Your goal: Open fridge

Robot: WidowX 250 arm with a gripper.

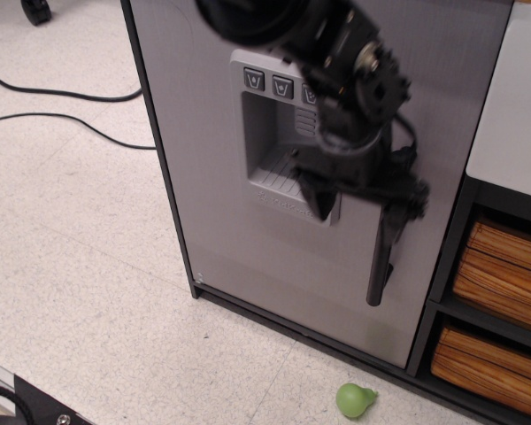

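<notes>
The fridge stands with its brushed-grey door shut. Its light-grey dispenser panel sits in the upper middle of the door. The vertical black bar handle is at the door's right side, its upper part hidden behind my arm. My black gripper hangs in front of the door with its jaws open. Its left finger is over the panel's lower right corner and its right finger is at the upper part of the handle. It holds nothing that I can see.
A dark shelf unit with wood-coloured drawers and a white top stands right of the fridge. A small green pear-shaped toy lies on the floor in front. Black cables run across the speckled floor at left.
</notes>
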